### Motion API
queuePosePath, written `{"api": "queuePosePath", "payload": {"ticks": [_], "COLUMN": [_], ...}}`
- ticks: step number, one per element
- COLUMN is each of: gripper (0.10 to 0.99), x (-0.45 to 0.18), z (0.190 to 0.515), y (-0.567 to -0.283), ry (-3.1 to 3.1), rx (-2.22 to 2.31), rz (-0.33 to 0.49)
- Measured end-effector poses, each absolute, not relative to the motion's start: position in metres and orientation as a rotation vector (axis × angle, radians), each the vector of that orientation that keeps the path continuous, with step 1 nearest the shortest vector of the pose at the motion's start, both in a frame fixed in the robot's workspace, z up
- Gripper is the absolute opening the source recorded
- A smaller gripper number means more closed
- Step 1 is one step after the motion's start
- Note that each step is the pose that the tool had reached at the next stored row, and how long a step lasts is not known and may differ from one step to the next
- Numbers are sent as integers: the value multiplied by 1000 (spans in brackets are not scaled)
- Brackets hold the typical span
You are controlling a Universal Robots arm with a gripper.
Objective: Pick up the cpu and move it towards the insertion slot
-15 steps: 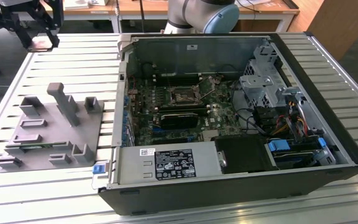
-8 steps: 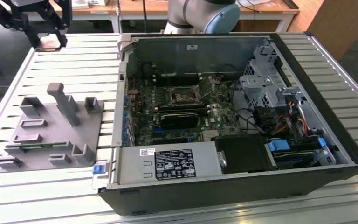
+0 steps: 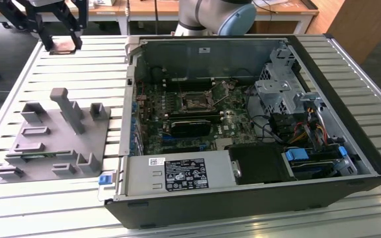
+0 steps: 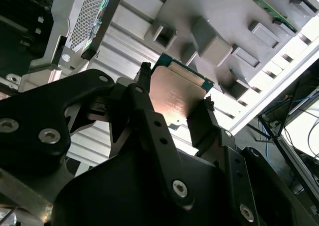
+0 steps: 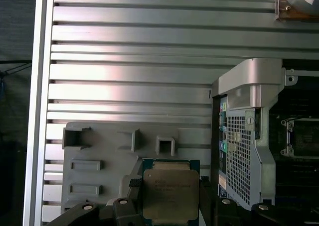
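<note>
My gripper (image 3: 62, 43) hangs above the left side of the slatted table, shut on the cpu (image 3: 63, 45). In both wrist views the cpu (image 5: 169, 193) (image 4: 172, 99) is a flat square chip with a silvery top and green rim, pinched edge to edge between the black fingers (image 4: 144, 86). The grey fixture (image 5: 114, 156) lies below it. The insertion slot (image 3: 194, 102), a black-framed socket with a metal bracket, sits on the motherboard inside the open computer case, well off to the exterior view's right of the gripper. Part of the slot (image 5: 299, 134) also appears in the first wrist view.
The grey plastic fixture (image 3: 51, 144) with upright posts lies on the slatted table (image 3: 78, 208) at the exterior view's left. The open computer case (image 3: 356, 124) has raised walls, a drive cage (image 3: 280, 94), cables and a labelled power supply (image 3: 177, 173).
</note>
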State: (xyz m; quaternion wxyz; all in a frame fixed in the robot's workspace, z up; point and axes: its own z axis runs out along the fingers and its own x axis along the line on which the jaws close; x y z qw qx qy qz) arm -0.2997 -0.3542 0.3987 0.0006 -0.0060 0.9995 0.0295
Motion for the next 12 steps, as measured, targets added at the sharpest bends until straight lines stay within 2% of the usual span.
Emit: {"api": "queuePosePath", "payload": {"ticks": [12], "gripper": [541], "x": [-272], "z": [399], "y": [-354], "ry": [3139], "rx": [-19], "rz": [94]}}
